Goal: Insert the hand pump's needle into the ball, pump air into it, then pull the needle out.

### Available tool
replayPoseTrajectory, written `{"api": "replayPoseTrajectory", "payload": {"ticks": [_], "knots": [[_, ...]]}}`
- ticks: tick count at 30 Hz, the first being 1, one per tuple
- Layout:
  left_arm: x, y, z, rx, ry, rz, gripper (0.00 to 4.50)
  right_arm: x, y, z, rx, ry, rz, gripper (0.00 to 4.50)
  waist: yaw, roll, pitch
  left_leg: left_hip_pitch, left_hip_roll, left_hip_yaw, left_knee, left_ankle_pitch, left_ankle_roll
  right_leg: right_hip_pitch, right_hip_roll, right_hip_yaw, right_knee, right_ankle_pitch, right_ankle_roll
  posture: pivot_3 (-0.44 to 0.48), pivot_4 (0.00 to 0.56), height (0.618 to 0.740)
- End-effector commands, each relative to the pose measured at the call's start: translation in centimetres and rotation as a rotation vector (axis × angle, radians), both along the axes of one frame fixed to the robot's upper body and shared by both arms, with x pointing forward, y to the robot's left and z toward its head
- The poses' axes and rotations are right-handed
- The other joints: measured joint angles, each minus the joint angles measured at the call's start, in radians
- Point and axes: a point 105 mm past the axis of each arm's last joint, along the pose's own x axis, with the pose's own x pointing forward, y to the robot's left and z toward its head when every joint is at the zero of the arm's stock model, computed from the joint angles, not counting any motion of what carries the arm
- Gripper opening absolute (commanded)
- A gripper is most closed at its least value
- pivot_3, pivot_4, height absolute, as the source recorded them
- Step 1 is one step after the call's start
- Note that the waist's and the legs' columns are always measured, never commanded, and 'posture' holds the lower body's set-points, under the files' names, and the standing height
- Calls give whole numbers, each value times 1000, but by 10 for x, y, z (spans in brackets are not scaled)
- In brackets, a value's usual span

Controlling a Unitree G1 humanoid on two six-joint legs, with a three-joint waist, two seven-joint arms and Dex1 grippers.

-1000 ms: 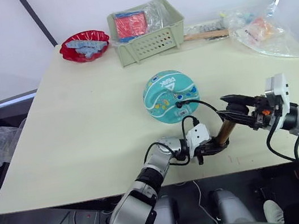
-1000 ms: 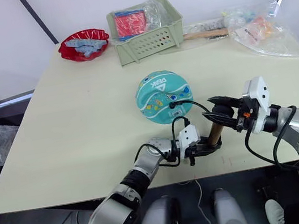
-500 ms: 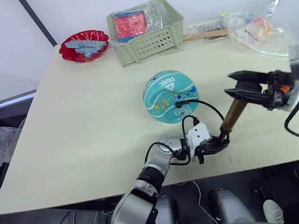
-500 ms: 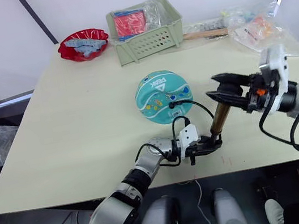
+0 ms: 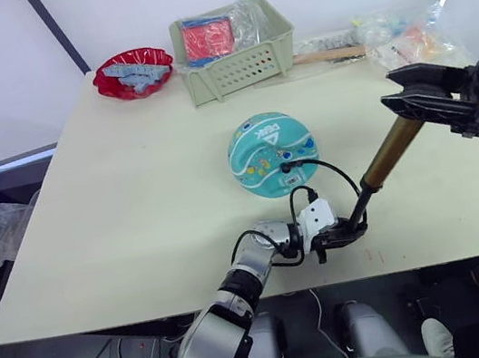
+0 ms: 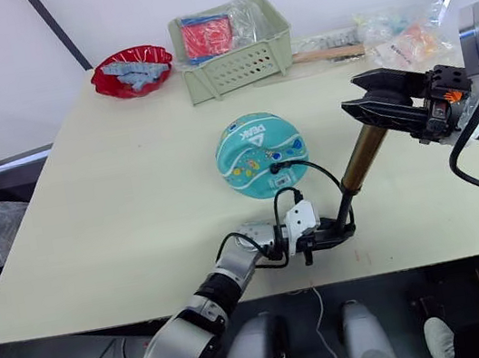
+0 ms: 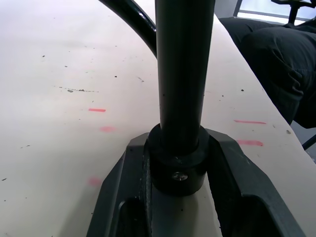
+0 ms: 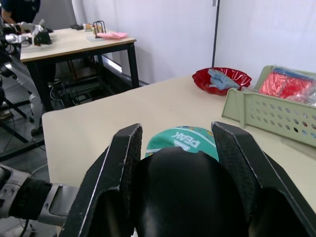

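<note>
The ball [image 5: 273,155] is seen at the centre of the frame on the table [image 5: 131,188], teal with its white logo facing up. The pump [image 5: 376,172] is stretched out in a long diagonal from lower centre up to the right edge, its gold barrel tilted and the handle end raised high off the table. Its base cap is pinched between the fingers of the left pincer [image 5: 345,233] just below the ball, near the front edge of the table; in the left wrist view the black cap is gripped tight on both sides. The black handle is clamped by the right pincer [image 5: 423,93] at the upper right, its fingers pressed against either side of the handle. The hose [image 5: 325,169] is looped from the pump's base up to the near side of the ball, where its tip meets the surface; the needle itself cannot be made out. A green basket [image 5: 236,51] and a red bowl [image 5: 134,72] are set along the far edge, well apart from the ball.
</note>
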Motion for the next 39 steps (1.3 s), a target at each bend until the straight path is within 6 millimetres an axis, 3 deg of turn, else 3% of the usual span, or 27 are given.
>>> {"api": "replayPoseTrajectory", "payload": {"ticks": [1,12,19,29,33,39], "knots": [[-12,13,-31,103,81,8,1034,-9,2,17,21,-94,20,1755,0,0,0,0,0,0,0,0,0,0,0,0,0,0,0,0,150,738],[-7,9,-25,74,99,30,1034,5,5,-105,-88,138,-43,1754,-1,-15,-24,4,0,-1,-1,0,0,4,0,-2,0,-2,-4,0,150,738],[-7,8,-24,67,106,25,1034,2,10,-155,-133,178,-48,1754,0,-16,-33,5,1,-1,-1,0,0,5,1,-2,-1,-3,-4,0,150,738],[-7,9,-24,62,87,23,1034,2,15,-177,-141,195,-51,1753,1,-15,-34,5,0,-2,-1,0,0,5,1,-3,-1,-3,-4,0,150,738],[-7,8,-24,59,83,26,1034,4,18,-161,-113,146,-44,1753,0,-15,-34,5,0,-2,-2,0,0,5,1,-3,-1,-3,-4,0,150,738],[-8,9,-26,63,102,29,1034,10,14,-120,-111,45,-40,1753,1,-12,-33,4,0,-2,-2,0,0,4,0,-3,-1,-3,-4,0,150,738]]}}
